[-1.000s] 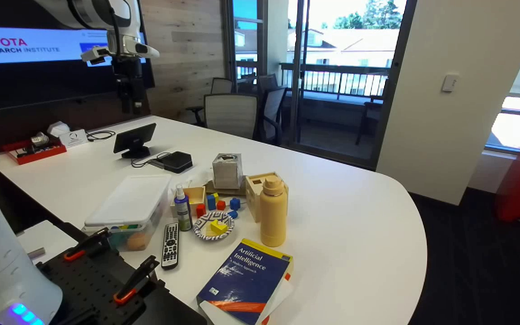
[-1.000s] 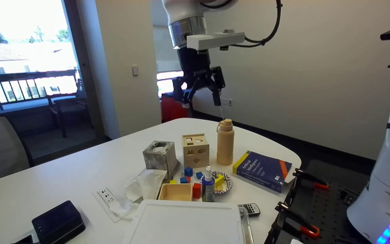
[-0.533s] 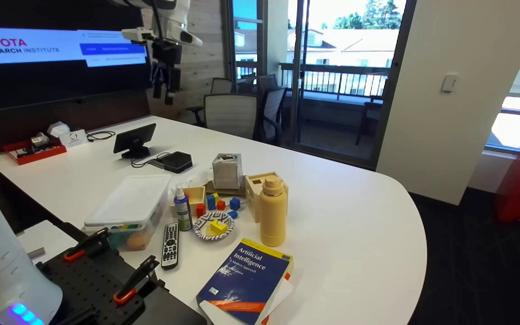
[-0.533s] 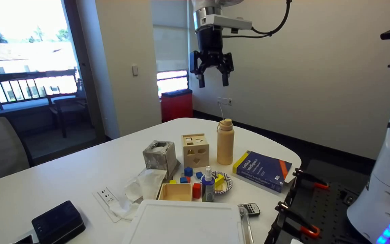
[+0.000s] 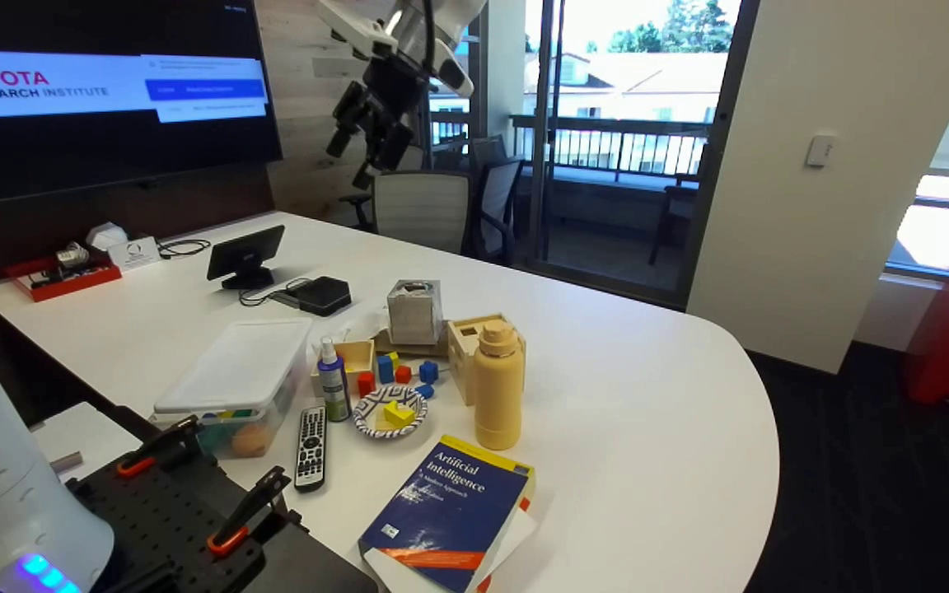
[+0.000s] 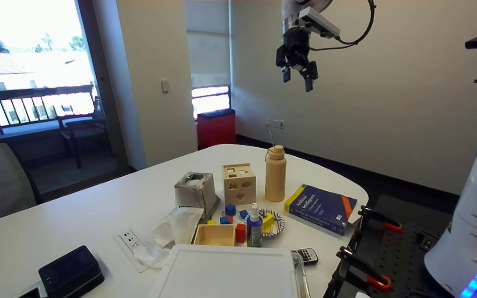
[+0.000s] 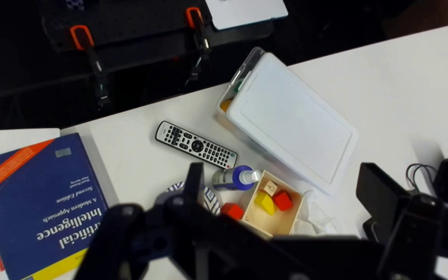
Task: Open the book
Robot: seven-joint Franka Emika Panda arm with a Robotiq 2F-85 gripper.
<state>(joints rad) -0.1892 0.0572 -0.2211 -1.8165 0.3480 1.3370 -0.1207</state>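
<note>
Shifted and tilted since half a second ago: one gripper [image 6: 298, 82], jaws spread wide, nothing held; one book [image 6: 321, 207], closed, below that gripper and off to one side; approach stage, we judge, next calling for descent to the unbound edge.

A remote [image 5: 310, 449] lies near a spray bottle [image 5: 334, 387].
</note>
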